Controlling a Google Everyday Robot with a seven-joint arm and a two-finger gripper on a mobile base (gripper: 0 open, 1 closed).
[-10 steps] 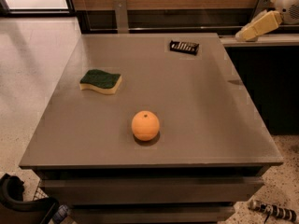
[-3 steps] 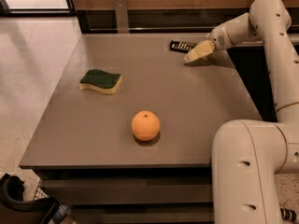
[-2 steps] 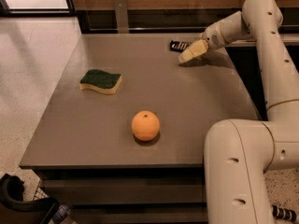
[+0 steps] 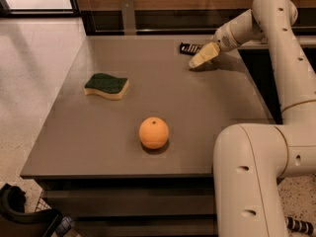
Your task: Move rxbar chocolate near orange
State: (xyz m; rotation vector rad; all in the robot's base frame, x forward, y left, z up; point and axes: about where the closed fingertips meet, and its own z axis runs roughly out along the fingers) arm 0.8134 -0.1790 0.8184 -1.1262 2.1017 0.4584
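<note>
Basically, white lettering on the black rxbar chocolate [image 4: 188, 48] wrapper is unreadable. The bar lies flat just beside the hand [image 4: 201, 57], on its far left side, partly covered by it. How far open the hand is, cannot tell. The round orange [image 4: 153, 132] sits well apart, nearer the camera. A wavy green-and-yellow sponge [image 4: 106, 85] lies far left on the smooth grey surface [image 4: 207, 112].
</note>
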